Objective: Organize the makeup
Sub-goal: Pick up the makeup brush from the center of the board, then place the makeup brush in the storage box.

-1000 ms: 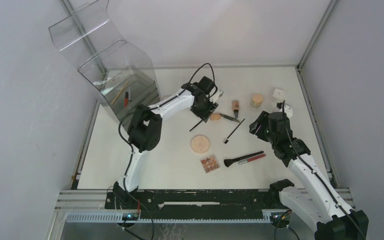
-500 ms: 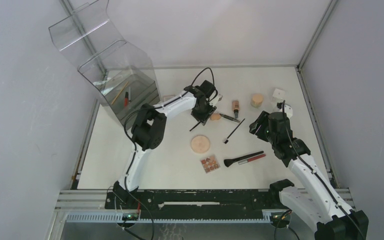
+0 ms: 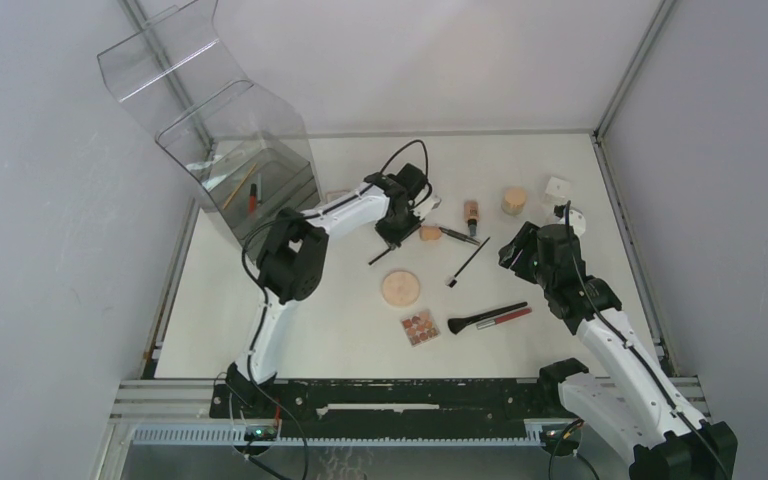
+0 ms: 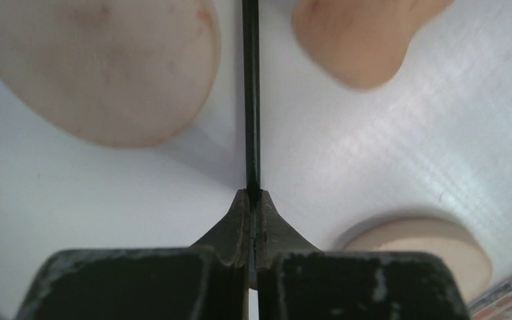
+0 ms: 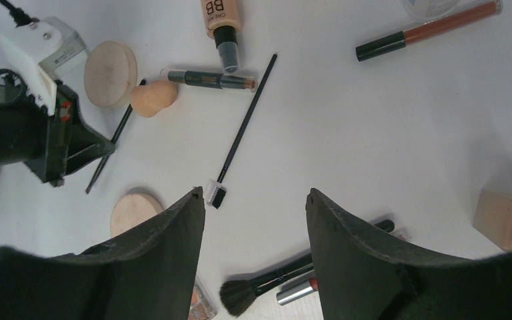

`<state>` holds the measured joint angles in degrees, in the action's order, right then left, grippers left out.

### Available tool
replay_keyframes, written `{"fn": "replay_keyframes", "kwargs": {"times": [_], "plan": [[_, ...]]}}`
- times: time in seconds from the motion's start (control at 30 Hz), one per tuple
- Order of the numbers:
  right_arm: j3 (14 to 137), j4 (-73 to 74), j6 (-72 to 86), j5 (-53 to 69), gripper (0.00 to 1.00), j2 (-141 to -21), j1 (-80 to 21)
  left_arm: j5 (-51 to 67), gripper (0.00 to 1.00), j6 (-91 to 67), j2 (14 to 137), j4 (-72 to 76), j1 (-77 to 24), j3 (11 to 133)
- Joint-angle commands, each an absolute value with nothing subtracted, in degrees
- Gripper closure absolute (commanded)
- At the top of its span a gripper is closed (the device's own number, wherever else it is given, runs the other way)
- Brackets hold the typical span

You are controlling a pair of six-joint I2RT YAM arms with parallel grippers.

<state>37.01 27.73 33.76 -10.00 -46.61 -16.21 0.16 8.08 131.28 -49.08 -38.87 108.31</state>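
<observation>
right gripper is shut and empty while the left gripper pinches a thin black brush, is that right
Not quite. The right gripper is open, not shut: the right wrist view shows its jaws standing wide apart with nothing between them. The rest holds: the left gripper does pinch the thin black brush.

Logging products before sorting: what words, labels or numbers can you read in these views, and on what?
"BB": on the tan tube, right wrist view.
Smaller print beside it: too blurred to read.
Label on the white block, upper left of that view: too small to read.
Nothing else is legible in any view.
</observation>
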Motion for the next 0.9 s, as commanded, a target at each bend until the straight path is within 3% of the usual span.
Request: {"fn": "replay_keyframes", "kwargs": {"times": [0.0,0.47,0.87], "plan": [[36.9,26.2,33.7,-9.9,0.35,-46.7,-16.0,-4.1,1.00,12.3,121.4,-53.3,-38.1,104.8],[36.9,24.6,33.3,-9.6,0.35,-48.5,-16.0,-13.0,1.00,11.3,100.7,-61.6,-31.6,95.7],[37.0,24.2,32.6,-9.1,0.35,-48.6,-15.9,-30.2,1.00,12.4,90.8,-59.3,-19.1,90.9]]}}
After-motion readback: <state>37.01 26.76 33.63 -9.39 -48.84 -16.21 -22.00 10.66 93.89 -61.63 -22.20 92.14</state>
